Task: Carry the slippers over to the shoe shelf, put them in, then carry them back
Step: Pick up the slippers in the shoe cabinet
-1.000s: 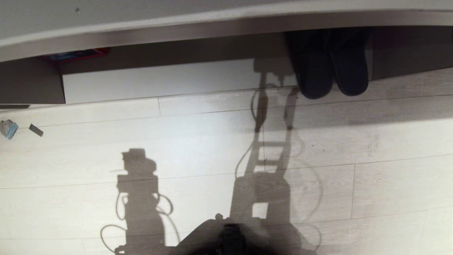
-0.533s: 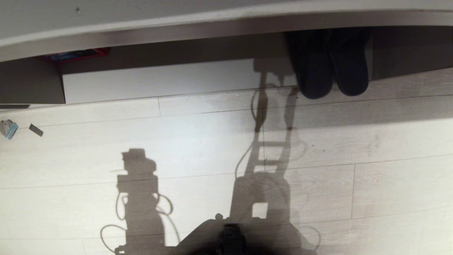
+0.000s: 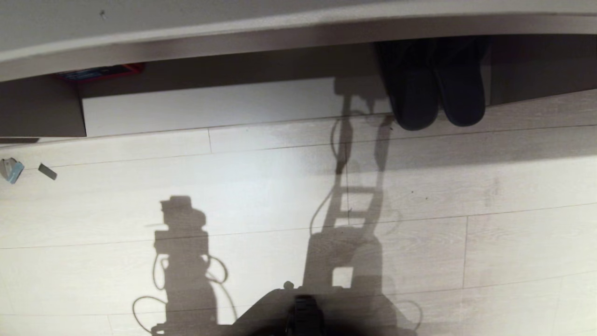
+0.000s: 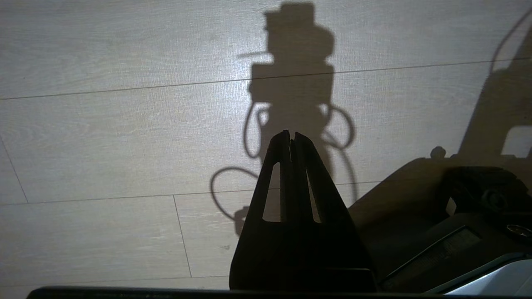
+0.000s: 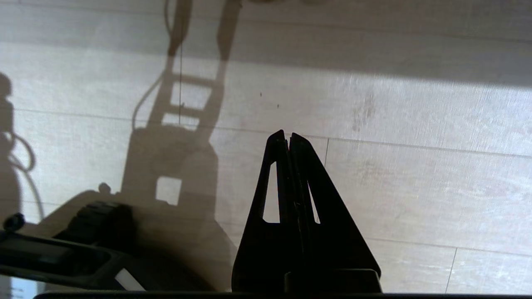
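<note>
pale plank floor [image 3: 513, 242], shoe shelf [image 3: 210, 105], slippers [image 3: 436, 88]

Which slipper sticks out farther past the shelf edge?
The left slipper: its toe reaches farther onto the floor than the right slipper beside it.

Pale wood-plank floor [image 3: 513, 242] under bright light, crossed by hard dark shadows [image 3: 184, 252].

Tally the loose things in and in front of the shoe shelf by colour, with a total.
Dark grey slippers, in the shoe shelf: 2
Red-edged flat item, at the shelf's back: 1
Pale blue scrap on the floor: 1
Dark grey scrap on the floor: 1
Total: 5
</note>
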You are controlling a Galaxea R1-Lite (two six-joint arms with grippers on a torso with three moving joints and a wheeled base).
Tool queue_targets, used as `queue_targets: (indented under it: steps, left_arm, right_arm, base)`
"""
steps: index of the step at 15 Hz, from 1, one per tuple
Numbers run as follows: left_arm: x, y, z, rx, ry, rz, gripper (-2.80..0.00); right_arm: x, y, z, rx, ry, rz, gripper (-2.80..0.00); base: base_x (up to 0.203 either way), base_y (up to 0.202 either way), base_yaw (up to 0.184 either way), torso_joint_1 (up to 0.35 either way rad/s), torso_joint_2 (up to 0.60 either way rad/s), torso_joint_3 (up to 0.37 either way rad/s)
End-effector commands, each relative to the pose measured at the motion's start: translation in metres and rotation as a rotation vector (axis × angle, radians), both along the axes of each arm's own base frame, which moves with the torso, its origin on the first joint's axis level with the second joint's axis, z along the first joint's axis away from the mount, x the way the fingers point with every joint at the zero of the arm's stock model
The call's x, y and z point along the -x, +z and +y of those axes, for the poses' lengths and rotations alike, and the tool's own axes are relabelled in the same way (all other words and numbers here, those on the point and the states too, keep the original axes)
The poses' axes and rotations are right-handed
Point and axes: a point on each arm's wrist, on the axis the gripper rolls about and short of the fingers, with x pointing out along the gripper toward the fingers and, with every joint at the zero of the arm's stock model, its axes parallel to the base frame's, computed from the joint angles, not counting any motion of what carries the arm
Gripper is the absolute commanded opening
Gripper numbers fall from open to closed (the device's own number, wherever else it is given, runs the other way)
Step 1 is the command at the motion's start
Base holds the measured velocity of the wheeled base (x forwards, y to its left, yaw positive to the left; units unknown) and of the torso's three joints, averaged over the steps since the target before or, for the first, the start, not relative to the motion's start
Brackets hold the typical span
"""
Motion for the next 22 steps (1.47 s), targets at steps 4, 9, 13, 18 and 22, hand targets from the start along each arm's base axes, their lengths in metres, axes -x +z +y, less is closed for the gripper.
queue_targets:
  steps: [4,9,13,18,22]
  left_arm:
    - [-0.001,-0.002,0.000,0.001,0.000,0.007,-2.80]
    - [-0.001,-0.002,0.000,0.001,0.000,0.008,-2.80]
    - [-0.001,-0.002,0.000,0.001,0.002,0.007,-2.80]
    - [-0.001,-0.002,0.000,0.001,0.000,0.008,-2.80]
    - [-0.001,-0.002,0.000,0.003,0.000,0.007,-2.80]
  right_arm:
    - [-0.027,-0.074,0.000,-0.003,0.002,0.076,-2.80]
    - [-0.021,-0.086,0.000,0.029,-0.015,0.051,-2.80]
    - [-0.021,-0.087,-0.001,0.051,-0.054,0.053,-2.80]
    - [-0.022,-0.099,-0.003,0.015,-0.113,0.165,-2.80]
    - [-0.022,-0.098,-0.002,0.016,-0.111,0.163,-2.80]
  base:
    - [0.000,0.000,0.000,0.000,0.00,0.020]
    - [0.000,0.000,0.000,0.002,0.00,0.187]
    - [0.000,0.000,0.000,-0.001,0.00,0.200]
    - [0.000,0.000,0.000,0.001,0.00,0.201]
    - [0.000,0.000,0.000,0.000,0.01,0.200]
